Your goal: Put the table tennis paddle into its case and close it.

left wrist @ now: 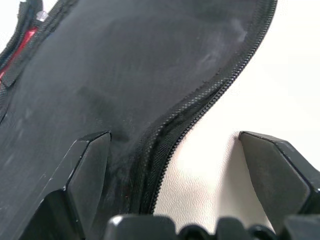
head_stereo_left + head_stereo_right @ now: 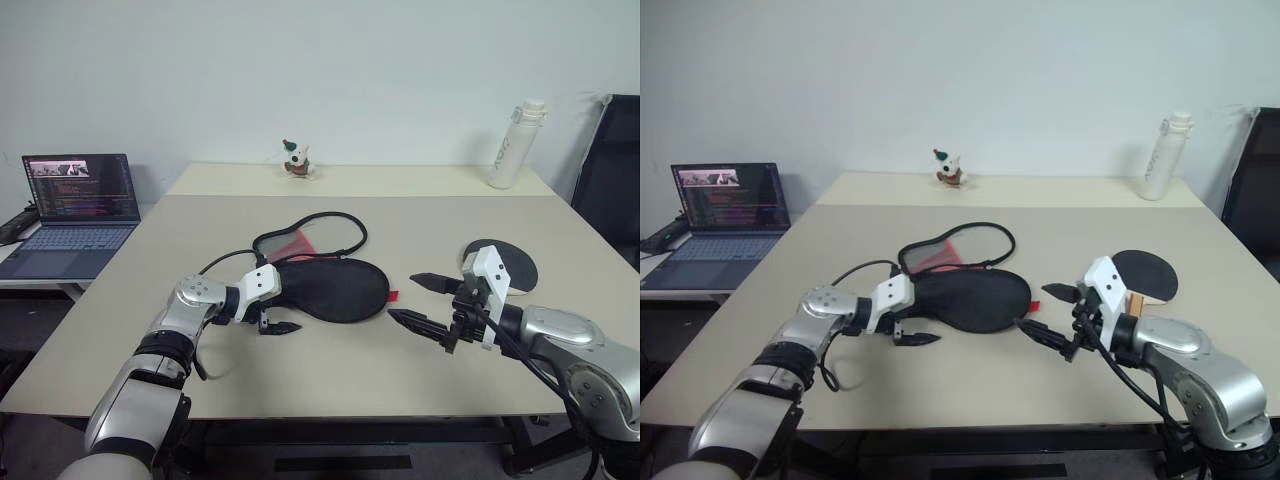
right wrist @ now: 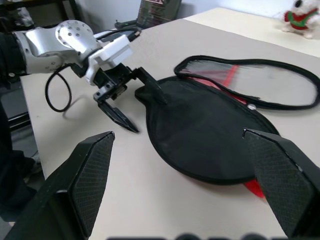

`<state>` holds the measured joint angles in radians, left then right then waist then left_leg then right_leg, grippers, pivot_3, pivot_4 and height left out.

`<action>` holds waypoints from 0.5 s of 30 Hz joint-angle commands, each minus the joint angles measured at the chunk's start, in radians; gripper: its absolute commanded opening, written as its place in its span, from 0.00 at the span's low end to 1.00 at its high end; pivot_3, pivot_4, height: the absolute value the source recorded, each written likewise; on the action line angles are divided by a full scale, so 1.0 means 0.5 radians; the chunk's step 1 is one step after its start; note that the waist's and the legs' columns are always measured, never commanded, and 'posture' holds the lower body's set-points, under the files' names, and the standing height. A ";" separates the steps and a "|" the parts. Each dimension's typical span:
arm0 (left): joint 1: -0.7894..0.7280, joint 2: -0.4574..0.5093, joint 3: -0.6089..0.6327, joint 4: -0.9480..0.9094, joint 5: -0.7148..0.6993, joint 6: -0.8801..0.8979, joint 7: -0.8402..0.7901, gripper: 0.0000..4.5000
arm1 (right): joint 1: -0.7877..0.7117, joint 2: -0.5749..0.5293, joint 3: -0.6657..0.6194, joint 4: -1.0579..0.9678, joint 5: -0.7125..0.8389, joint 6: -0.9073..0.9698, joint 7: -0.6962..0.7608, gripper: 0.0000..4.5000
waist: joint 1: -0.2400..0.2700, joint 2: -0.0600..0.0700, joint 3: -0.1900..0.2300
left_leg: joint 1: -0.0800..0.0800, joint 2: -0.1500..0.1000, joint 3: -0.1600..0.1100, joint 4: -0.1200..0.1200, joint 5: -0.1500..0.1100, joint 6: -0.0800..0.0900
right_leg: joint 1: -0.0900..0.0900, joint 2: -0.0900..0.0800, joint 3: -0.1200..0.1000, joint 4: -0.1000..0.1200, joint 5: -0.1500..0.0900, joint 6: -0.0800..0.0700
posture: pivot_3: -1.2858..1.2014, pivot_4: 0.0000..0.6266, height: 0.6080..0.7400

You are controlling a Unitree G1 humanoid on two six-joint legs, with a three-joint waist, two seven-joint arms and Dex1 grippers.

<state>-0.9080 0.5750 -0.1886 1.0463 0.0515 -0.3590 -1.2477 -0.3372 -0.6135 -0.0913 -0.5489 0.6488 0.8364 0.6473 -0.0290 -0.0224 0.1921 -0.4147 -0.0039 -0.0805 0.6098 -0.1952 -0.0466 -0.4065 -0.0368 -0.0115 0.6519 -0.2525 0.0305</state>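
The case [image 2: 335,288] lies in the middle of the table, its black round part flat and its mesh flap [image 2: 305,240] folded open behind, with red lining showing. My left gripper [image 2: 280,310] is open at the case's left edge. In the left wrist view one finger [image 1: 85,170] is over the black fabric and the other [image 1: 280,170] over bare table, with the zipper edge [image 1: 200,100] between them. The table tennis paddle [image 2: 1145,272] lies flat at the right, partly hidden behind my right gripper [image 2: 420,302]. That gripper is open and empty, pointing toward the case [image 3: 210,135].
A white bottle [image 2: 515,145] and a small toy figure [image 2: 296,160] stand at the table's far edge. A laptop [image 2: 80,200] sits open on a side table to the left. A black chair [image 2: 615,180] is at the far right.
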 commanded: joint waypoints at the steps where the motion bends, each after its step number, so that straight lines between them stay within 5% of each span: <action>1: -0.022 -0.034 -0.007 0.055 0.034 -0.026 -0.018 0.96 | -0.007 -0.014 -0.043 -0.066 0.009 -0.040 -0.034 1.00 | 0.000 0.000 0.000 | 0.000 0.000 0.000 0.000 0.000 0.000 | 0.000 0.000 0.000 0.001 0.000 0.000 | 0.52 0.24 1.00; 4: -0.010 -0.083 -0.007 0.072 0.045 -0.027 0.010 0.79 | -0.011 -0.015 -0.044 -0.057 0.002 -0.050 -0.053 1.00 | 0.002 0.000 0.000 | 0.001 -0.001 0.000 0.003 0.000 0.000 | 0.000 0.000 0.000 0.006 0.000 0.000 | 0.52 0.24 1.00; 14: 0.145 -0.211 0.079 -0.127 -0.044 0.145 0.101 0.00 | 0.029 -0.047 -0.082 -0.031 -0.018 -0.073 -0.096 1.00 | 0.052 0.001 -0.004 | 0.009 -0.002 -0.001 0.017 0.003 0.005 | 0.006 -0.003 0.001 0.022 0.001 0.002 | 0.52 0.24 1.00; 15: 0.155 -0.225 0.098 -0.172 -0.063 0.197 0.120 0.00 | 0.031 -0.052 -0.088 -0.026 -0.019 -0.077 -0.096 1.00 | 0.055 0.001 -0.004 | 0.008 -0.001 -0.001 0.020 0.004 0.005 | 0.007 -0.003 0.000 0.023 0.002 0.003 | 0.52 0.24 1.00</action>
<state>-0.8383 0.4810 -0.1449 0.9964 0.0349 -0.3017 -1.2101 -0.3240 -0.6258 -0.0984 -0.5464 0.6451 0.8200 0.6061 -0.0014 -0.0218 0.1903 -0.4109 -0.0044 -0.0810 0.6206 -0.1934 -0.0442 -0.4030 -0.0381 -0.0115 0.6635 -0.2515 0.0321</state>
